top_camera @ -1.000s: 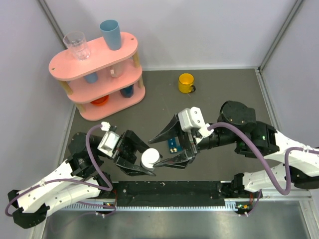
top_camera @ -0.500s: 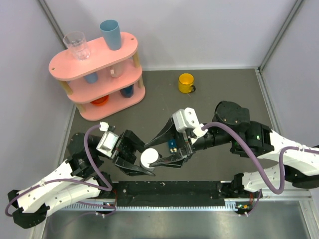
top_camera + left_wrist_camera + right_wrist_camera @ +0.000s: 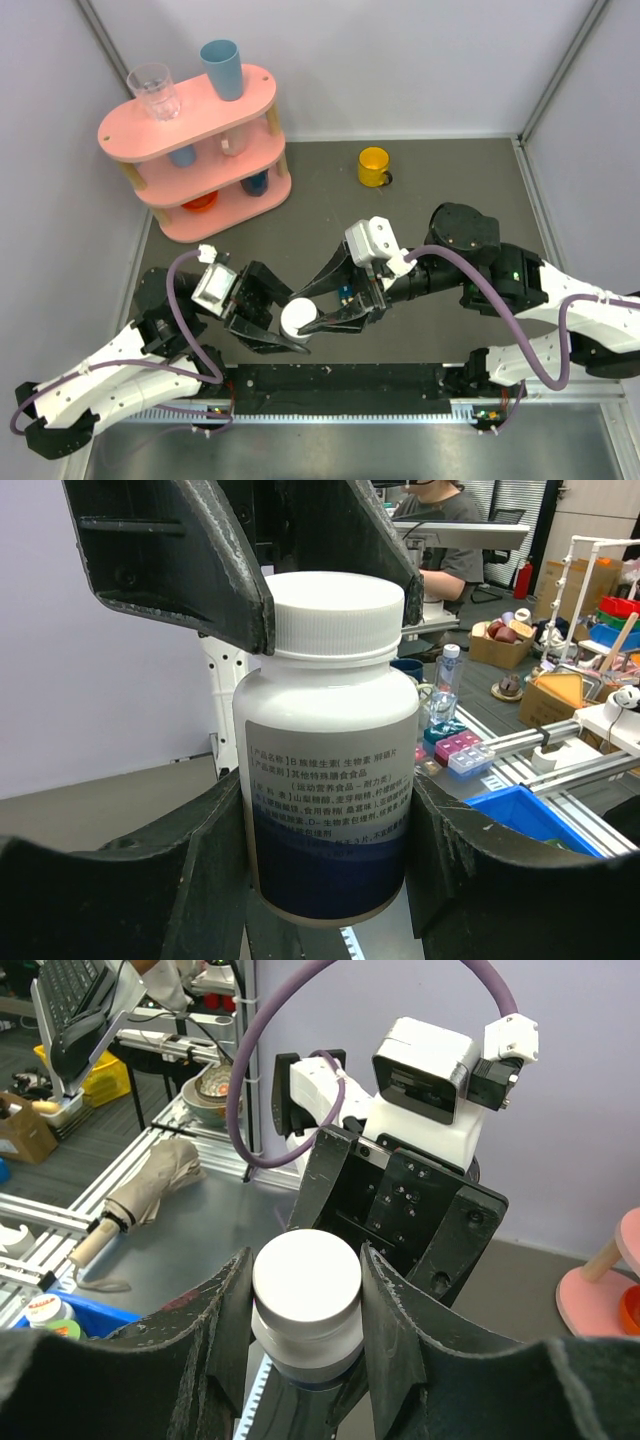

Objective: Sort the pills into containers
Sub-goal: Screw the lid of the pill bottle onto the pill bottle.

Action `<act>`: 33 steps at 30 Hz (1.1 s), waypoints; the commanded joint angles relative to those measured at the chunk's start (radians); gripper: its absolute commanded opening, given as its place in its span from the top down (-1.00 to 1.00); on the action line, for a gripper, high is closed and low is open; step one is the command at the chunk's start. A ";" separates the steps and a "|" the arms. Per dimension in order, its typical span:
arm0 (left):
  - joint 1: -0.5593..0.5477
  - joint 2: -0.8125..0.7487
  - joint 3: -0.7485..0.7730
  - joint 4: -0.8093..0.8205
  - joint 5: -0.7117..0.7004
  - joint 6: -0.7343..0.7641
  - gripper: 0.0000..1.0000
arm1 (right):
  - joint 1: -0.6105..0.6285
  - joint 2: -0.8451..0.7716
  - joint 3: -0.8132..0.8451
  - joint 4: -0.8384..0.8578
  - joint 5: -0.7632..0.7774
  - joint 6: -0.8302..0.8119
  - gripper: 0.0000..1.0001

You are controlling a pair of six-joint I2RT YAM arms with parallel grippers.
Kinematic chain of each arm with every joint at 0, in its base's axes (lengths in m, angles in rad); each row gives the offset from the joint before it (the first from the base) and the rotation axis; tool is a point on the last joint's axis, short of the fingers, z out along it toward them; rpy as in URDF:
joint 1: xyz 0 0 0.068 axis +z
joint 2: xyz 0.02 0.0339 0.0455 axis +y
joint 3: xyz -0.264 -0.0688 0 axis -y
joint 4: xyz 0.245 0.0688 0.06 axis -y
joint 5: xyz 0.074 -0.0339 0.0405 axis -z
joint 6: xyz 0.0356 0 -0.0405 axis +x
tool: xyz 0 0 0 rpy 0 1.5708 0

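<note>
A white capped bottle with a blue-banded label is held upright in my left gripper, which is shut on its body; the left wrist view shows the bottle pressed between both pads. My right gripper has come in from the right, and its fingers are closed against the sides of the white cap. The dark-teal pill box lies on the table under the right gripper and is mostly hidden. No loose pills show.
A pink three-tier shelf stands at the back left with a clear glass and a blue cup on top. A yellow mug sits at the back centre. A black strip runs along the near edge.
My right gripper has moved slightly left at the bottle, and its fingers have narrowed around the cap. The left gripper and bottle have barely moved.
</note>
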 commanded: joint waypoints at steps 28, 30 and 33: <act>0.000 -0.026 -0.019 0.135 -0.042 -0.047 1.00 | 0.002 -0.043 -0.035 0.117 0.035 0.043 1.00; 0.000 -0.038 -0.018 0.117 -0.078 -0.032 1.00 | 0.002 -0.048 -0.051 0.143 0.080 0.050 1.00; 0.000 -0.052 -0.009 0.060 -0.153 0.010 1.00 | 0.002 -0.049 -0.064 0.162 0.123 0.061 1.00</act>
